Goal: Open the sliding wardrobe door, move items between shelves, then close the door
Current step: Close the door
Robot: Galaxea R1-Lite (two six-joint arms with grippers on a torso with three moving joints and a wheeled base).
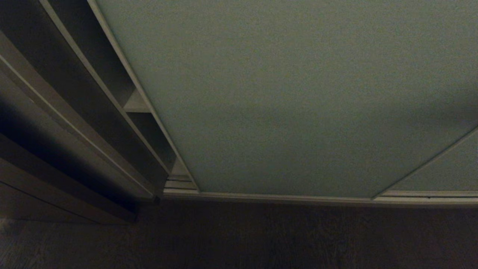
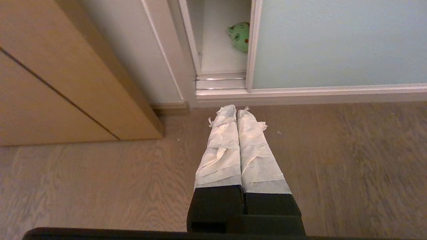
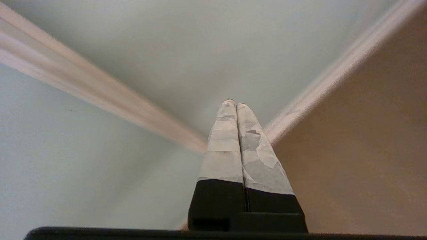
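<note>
The sliding wardrobe door fills the centre and right of the head view, leaving only a narrow gap at its left edge, where the edge of a white shelf shows at centre left. In the left wrist view the left pincer hangs over the wooden floor with its taped fingers pressed together on nothing, and the green plush toy peeks from the gap at upper centre. The right pincer, likewise closed and empty, points at the door near the frame's centre.
</note>
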